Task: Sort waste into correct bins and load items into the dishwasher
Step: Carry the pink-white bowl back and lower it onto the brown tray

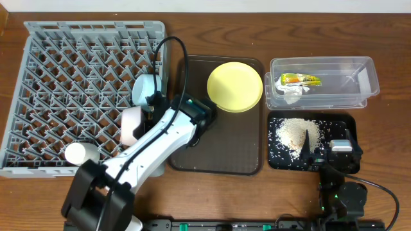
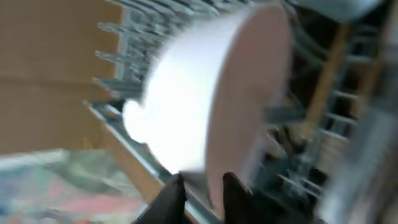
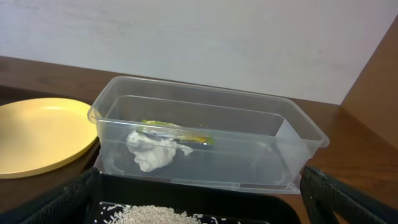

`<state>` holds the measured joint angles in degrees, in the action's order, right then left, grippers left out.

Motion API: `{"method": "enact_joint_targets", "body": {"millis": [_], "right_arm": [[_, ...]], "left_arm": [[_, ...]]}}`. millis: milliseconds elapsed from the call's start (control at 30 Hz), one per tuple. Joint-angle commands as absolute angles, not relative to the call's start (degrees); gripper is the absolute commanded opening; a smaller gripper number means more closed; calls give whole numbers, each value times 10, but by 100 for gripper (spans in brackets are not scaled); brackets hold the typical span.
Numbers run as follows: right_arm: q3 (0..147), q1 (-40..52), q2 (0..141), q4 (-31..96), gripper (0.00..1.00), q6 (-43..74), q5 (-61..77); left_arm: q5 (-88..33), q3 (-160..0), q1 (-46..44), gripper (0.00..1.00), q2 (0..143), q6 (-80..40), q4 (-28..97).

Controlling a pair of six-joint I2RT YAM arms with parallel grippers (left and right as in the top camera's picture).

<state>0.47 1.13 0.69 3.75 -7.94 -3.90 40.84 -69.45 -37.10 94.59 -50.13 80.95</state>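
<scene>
Grey dish rack (image 1: 64, 77) at 9 o'clock on the wooden counter (image 1: 392, 160).

White-pink bowl (image 1: 133, 125) inside the rack by its 3 o'clock side. Set on edge, long axis 12 to 6 o'clock. In the left wrist view, pink outer wall to the right and white hollow to the left.

Light blue bowl (image 1: 144, 90) just at 12 o'clock of it, also on edge.

Small white cup (image 1: 80, 154) at the middle of the rack's 6 o'clock edge. Apparently on its side, long axis roughly 9 to 3.

Left claw (image 2: 202, 186) at the white-pink bowl's lower rim, a narrow gap between the fingers. View badly blurred; cannot tell whether pinching the rim or free of it.

Pale yellow plate (image 1: 235, 86) flat on the 1 o'clock corner of the dark brown serving tray (image 1: 218, 154).

Clear tub (image 1: 321, 61) at 2 o'clock, long axis 9 to 3. Snack wrapper (image 1: 299, 79) inside, lying 9 to 3, crumpled tissue (image 1: 290, 92) touching it at 7 o'clock.

Black tray (image 1: 343, 125) just at 6 o'clock of the tub, crumbs (image 1: 294, 133) heaped in its 9 o'clock half.

Right claw (image 3: 200, 186) over the black tray, pointed at 12 toward the tub. Fingers spread wide, nothing between them.
</scene>
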Motion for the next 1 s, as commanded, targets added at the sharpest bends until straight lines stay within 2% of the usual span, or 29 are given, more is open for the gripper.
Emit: {"method": "enact_joint_targets", "body": {"millis": [0, 133, 200, 300, 667, 800, 967], "right_arm": [[3, 7, 4, 38, 99, -74, -41], [3, 7, 4, 38, 99, -74, -40], [3, 7, 4, 38, 99, -74, -41], [3, 7, 4, 38, 99, -73, -41], [3, 7, 4, 38, 99, -74, -41], [3, 7, 4, 39, 99, -74, -40], [3, 7, 4, 38, 99, -74, -41]], "left_arm": [[260, -708, -374, 28, 924, -460, 750], [88, -708, -374, 40, 876, -382, 649], [37, -708, -374, 41, 857, -367, 612], [37, -708, -373, 45, 835, -366, 596], [72, -707, -373, 45, 824, -342, 593], [71, -707, -378, 45, 826, -291, 572], [63, -689, -377, 49, 829, -289, 523]]}}
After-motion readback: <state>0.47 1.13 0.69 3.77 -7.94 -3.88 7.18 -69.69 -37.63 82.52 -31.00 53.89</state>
